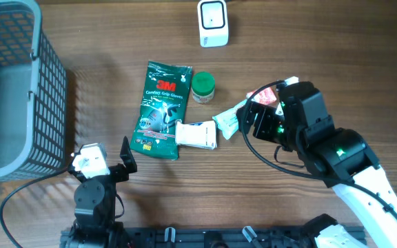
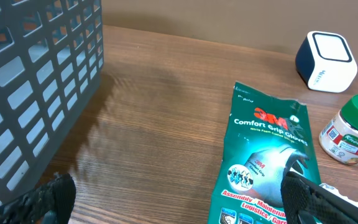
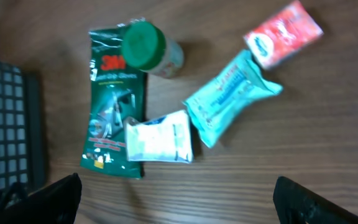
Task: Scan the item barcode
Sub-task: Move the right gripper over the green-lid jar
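Note:
Several items lie mid-table: a green 3M gloves packet (image 1: 161,110) (image 2: 266,155) (image 3: 112,93), a green-lidded jar (image 1: 202,87) (image 2: 352,129) (image 3: 151,48), a white packet (image 1: 196,134) (image 3: 159,140), a teal packet (image 1: 228,121) (image 3: 232,96) and a red packet (image 1: 264,94) (image 3: 283,32). The white scanner (image 1: 214,23) (image 2: 327,61) stands at the far edge. My right gripper (image 1: 253,122) (image 3: 179,199) hovers open above the teal and red packets, holding nothing. Near the front edge my left gripper (image 1: 107,164) (image 2: 179,199) is open and empty, just short of the gloves packet.
A grey mesh basket (image 1: 12,89) (image 2: 36,81) (image 3: 5,124) fills the left side, close to the left arm. Black cables loop from the grippers along the arms above the wooden table (image 1: 364,62).

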You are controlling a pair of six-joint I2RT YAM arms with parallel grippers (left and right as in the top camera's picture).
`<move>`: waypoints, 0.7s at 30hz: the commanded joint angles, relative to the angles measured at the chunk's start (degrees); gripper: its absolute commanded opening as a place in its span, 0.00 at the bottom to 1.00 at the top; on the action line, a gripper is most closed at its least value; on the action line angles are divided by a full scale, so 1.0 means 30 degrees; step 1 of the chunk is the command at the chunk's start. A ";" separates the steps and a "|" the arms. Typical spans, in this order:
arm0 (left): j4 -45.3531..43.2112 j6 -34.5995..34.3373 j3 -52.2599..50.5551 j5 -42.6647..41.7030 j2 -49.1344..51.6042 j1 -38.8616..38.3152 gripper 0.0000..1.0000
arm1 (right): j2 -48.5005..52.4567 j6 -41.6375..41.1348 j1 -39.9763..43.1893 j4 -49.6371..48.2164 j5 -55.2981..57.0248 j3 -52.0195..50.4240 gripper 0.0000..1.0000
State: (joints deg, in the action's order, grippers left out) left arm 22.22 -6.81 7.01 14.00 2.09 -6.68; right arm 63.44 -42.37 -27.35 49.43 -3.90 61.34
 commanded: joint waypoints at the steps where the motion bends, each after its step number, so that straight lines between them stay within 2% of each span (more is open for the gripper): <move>1: -0.0066 -0.0321 -0.0109 -0.0153 -0.0015 -0.0073 1.00 | 0.0073 -0.1020 -0.0109 0.0845 0.1399 0.0481 1.00; 13: -0.0066 -0.0321 -0.0109 -0.0153 -0.0015 -0.0073 1.00 | 0.0175 -0.2237 -0.0109 0.2047 0.1290 0.0627 1.00; 17: -0.0066 -0.0321 -0.0109 -0.0153 -0.0015 -0.0073 1.00 | 0.2120 -0.1807 -0.0117 0.3570 0.1304 0.3060 1.00; 21: -0.0066 -0.0321 -0.0109 -0.0153 -0.0015 -0.0073 1.00 | 0.6011 -0.1355 -0.0117 0.4867 0.1304 0.6637 0.99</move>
State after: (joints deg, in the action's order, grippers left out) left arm 22.22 -6.81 7.01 14.00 2.09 -6.68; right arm 74.11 -47.68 -27.35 62.37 -0.99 74.26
